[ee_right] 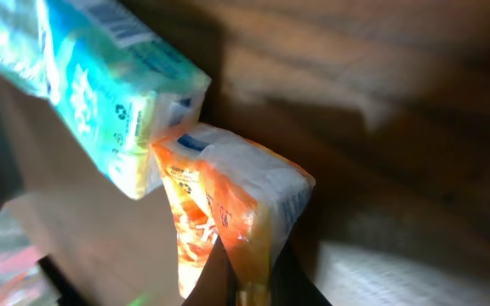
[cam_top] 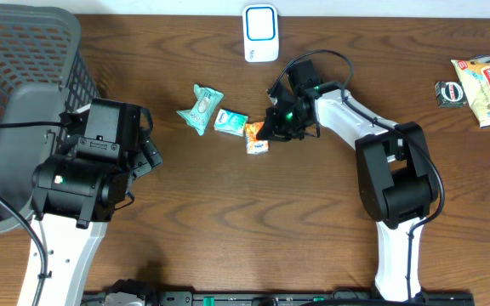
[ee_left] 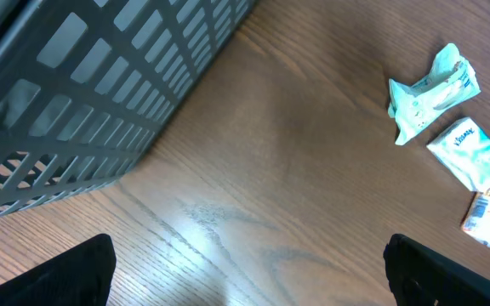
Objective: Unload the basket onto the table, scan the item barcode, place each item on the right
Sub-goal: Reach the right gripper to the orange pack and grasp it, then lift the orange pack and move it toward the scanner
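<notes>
An orange and white snack packet (cam_top: 256,141) lies on the wooden table next to a teal tissue pack (cam_top: 230,121). My right gripper (cam_top: 272,129) is shut on the packet's edge. In the right wrist view the orange packet (ee_right: 245,204) is pinched between the dark fingers of the right gripper (ee_right: 252,285), and the teal pack (ee_right: 100,93) touches it. A white scanner (cam_top: 260,34) stands at the back edge, apart from the packet. My left gripper (cam_top: 147,143) hovers open by the basket; in the left wrist view the left gripper (ee_left: 249,289) holds nothing.
A grey mesh basket (cam_top: 24,85) fills the left corner, its wall (ee_left: 83,93) close to my left gripper. A crumpled teal packet (cam_top: 201,108) lies left of the tissue pack. A yellow snack bag (cam_top: 486,89) and a dark round item (cam_top: 452,93) lie far right.
</notes>
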